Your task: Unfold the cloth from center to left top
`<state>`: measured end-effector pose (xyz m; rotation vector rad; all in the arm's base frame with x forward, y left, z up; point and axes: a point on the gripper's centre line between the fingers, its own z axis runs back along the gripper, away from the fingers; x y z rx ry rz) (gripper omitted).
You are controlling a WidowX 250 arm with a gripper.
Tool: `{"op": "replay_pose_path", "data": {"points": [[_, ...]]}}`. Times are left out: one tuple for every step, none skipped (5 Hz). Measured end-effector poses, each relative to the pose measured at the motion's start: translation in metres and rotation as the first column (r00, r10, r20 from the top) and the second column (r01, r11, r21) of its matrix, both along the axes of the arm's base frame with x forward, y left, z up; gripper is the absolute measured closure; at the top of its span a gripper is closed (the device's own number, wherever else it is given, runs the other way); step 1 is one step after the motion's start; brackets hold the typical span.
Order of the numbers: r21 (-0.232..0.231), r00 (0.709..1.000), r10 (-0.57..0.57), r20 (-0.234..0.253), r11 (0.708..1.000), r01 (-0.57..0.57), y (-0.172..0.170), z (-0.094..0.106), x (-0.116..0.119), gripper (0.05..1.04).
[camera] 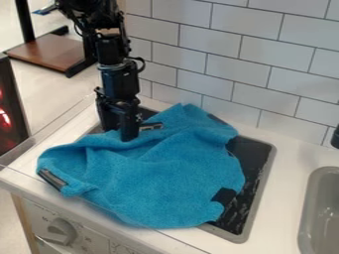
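Observation:
A blue cloth [162, 171] lies rumpled over the dark stove top, with raised folds across its upper part. Dark patches show at its left end, near its lower right edge and at its upper right. The black gripper [129, 133] hangs down at the cloth's upper left edge, its lower end against or just above the fabric; contact is hard to make out. Beside it on the right is a small dark and grey piece, which may belong to the cloth. Part of the cloth's upper left edge is hidden behind the gripper.
The stove top [255, 158] shows along the cloth's right side, set in a white counter [288, 154]. A grey sink [321, 213] is at the right edge. Behind stands a white tiled wall [245, 64]. A stove knob [59, 230] sits on the front panel, below the cloth's left end.

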<state>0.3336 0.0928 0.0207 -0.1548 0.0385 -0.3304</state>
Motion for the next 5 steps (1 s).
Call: {"op": "replay_pose_path", "data": {"points": [[-0.002, 1.0, 0.002, 0.002, 1.0, -0.002, 0.0002, 0.0, 0.0002, 0.65], [-0.004, 1.0, 0.008, 0.003, 1.0, -0.008, -0.0002, 0.0001, 0.0004, 0.885], [0.009, 1.0, 0.023, 0.005, 1.0, -0.023, 0.0017, -0.0003, 0.0012, 1.011], [0.009, 1.0, 0.028, 0.008, 1.0, -0.029, 0.0022, 0.0003, 0.0015, 1.034], [0.008, 0.999, 0.033, 0.022, 0.999, -0.033, 0.0023, 0.0046, 0.0027, 1.034]]}}
